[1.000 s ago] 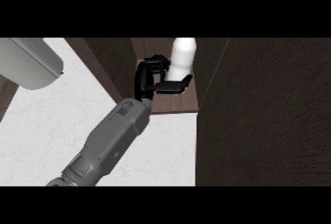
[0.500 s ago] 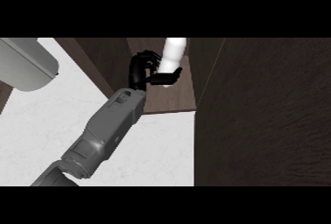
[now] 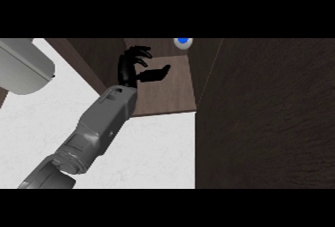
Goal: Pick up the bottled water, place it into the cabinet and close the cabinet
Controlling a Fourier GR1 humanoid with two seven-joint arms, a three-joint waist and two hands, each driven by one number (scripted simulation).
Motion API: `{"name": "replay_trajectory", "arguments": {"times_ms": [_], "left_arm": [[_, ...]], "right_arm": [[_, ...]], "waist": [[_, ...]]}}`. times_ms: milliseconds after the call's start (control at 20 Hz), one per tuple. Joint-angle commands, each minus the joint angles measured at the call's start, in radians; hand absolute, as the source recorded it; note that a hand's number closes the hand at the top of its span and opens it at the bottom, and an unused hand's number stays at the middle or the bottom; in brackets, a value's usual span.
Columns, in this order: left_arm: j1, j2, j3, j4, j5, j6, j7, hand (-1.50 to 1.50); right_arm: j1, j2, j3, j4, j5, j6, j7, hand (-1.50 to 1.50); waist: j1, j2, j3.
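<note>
No label or writing could be read on anything in view. The fingers [image 3: 138, 53] of the one visible hand [image 3: 134, 68] were spread and only slightly bent, the thumb held out toward the right, and they held nothing and touched nothing. The hand hung over the brown wooden floor of the open cabinet [image 3: 167, 95], at the end of a grey forearm [image 3: 98, 128] that reached up from the lower left across the white counter [image 3: 157, 150]. Which of the robot's arms it was could not be told. The bottled water [image 3: 184, 42] stood deeper inside the cabinet, only its blue cap and white top showing, apart from the fingertips. The dark cabinet door [image 3: 268, 115] filled the right side. A pale grey appliance [image 3: 23, 66] sat at upper left.
</note>
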Motion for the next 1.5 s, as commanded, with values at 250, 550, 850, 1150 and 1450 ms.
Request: {"name": "replay_trajectory", "arguments": {"times_ms": [250, 550, 850, 1150, 1450], "left_arm": [[-0.035, -0.022, -0.001, 0.078, -0.039, 0.107, -0.099, -1.50], [-0.118, 0.013, 0.000, 0.075, -0.043, -0.059, -0.032, -1.50], [-0.093, -0.023, 0.090, -0.020, 0.032, -0.173, -0.190, -1.50], [-0.100, -0.049, 0.099, -0.022, 0.028, -0.250, -0.188, -1.50], [-0.010, -0.050, 0.070, -0.120, 0.033, -0.271, -0.188, -1.50]], "right_arm": [[0.022, -0.012, -0.004, -0.037, -0.062, 0.033, 0.006, -1.50], [0.042, -0.013, 0.000, -0.053, -0.091, 0.044, 0.019, -1.50], [0.019, -0.013, -0.008, -0.047, -0.082, 0.041, 0.030, -1.50], [0.089, -0.004, 0.023, -0.106, -0.081, 0.042, 0.052, -1.50], [0.092, -0.007, -0.008, -0.118, -0.117, 0.035, 0.081, -1.50]], "waist": [[-0.018, 0.009, -0.001], [-0.010, 0.001, -0.001], [0.015, -0.002, -0.001], [0.040, -0.020, 0.000], [0.074, -0.033, 0.001]]}}
